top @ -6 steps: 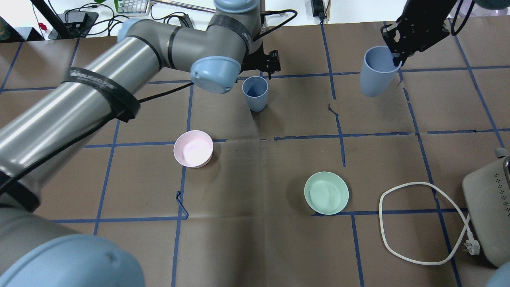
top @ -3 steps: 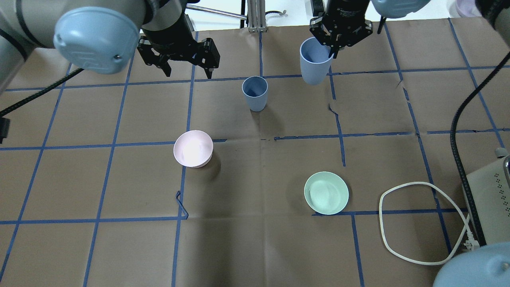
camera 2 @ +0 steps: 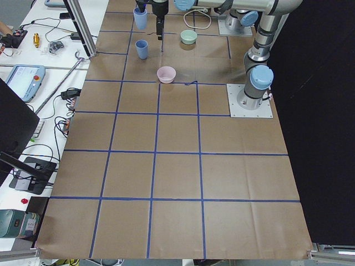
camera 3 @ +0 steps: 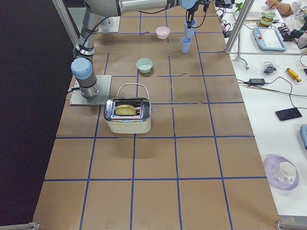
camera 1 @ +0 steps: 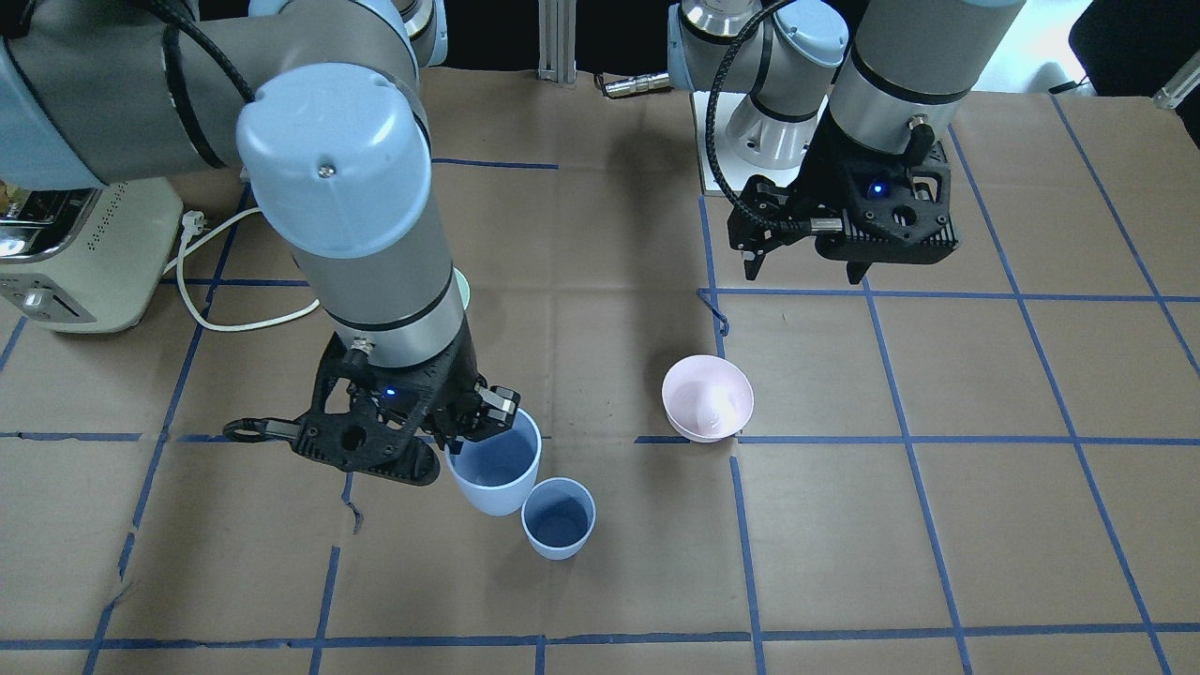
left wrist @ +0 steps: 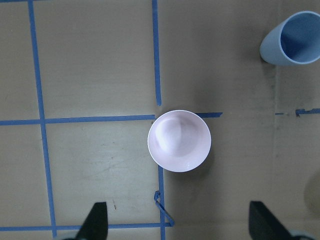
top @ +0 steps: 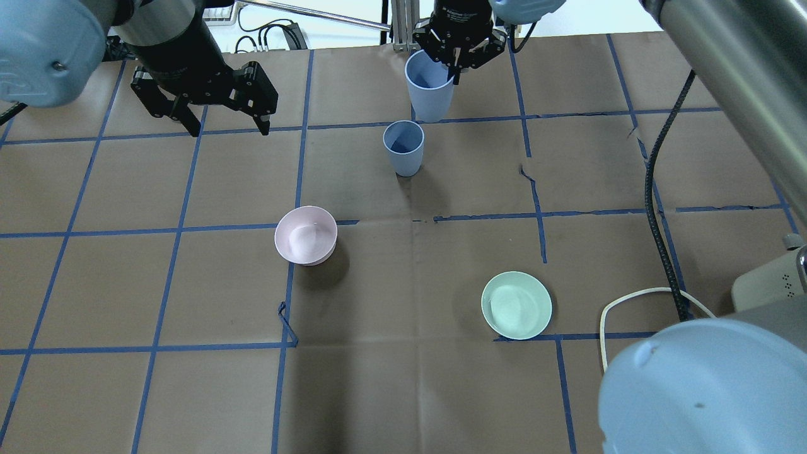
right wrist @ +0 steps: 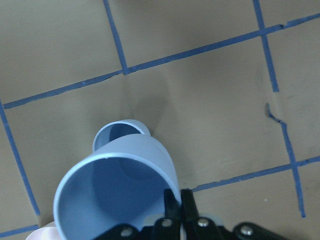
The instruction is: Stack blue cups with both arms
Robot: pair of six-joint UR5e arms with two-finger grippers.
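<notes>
One blue cup stands upright on the brown table; it also shows in the front view and the left wrist view. My right gripper is shut on the rim of the second blue cup, holding it upright in the air just beyond the standing one. In the right wrist view the held cup partly covers the standing cup below it. My left gripper is open and empty, off to the left of both cups, above the pink bowl.
The pink bowl sits left of centre and a mint-green bowl right of centre. A toaster with a white cable stands to the right of the bowls. Blue tape lines grid the table.
My right gripper has carried its cup leftward to just beyond the standing cup. My left gripper has drawn away to the left, open, leaving the standing cup in place.
</notes>
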